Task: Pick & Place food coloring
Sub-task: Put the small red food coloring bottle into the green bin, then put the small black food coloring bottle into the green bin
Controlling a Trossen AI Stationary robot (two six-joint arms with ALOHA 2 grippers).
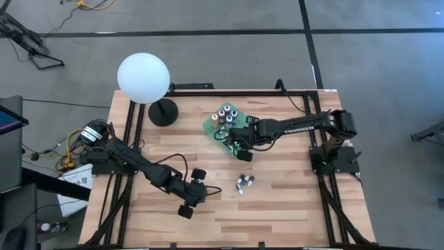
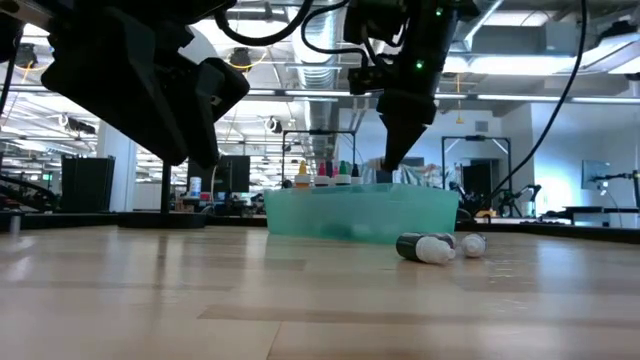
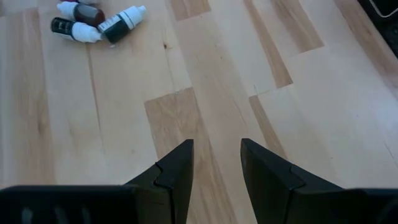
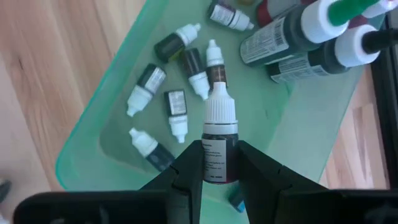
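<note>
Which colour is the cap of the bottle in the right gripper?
White; the bottle shows best in the right wrist view.

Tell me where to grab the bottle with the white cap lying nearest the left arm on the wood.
Grip that bottle across its dark body, coming straight down from above. It lies flat on the table, and the body is wider than the tapered cap.

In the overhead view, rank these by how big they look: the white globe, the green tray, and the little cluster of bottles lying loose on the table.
Largest to smallest in the high view:
1. white globe
2. green tray, partly covered by the right gripper, so its full extent is unsure
3. loose bottles, clearly the smallest
</note>
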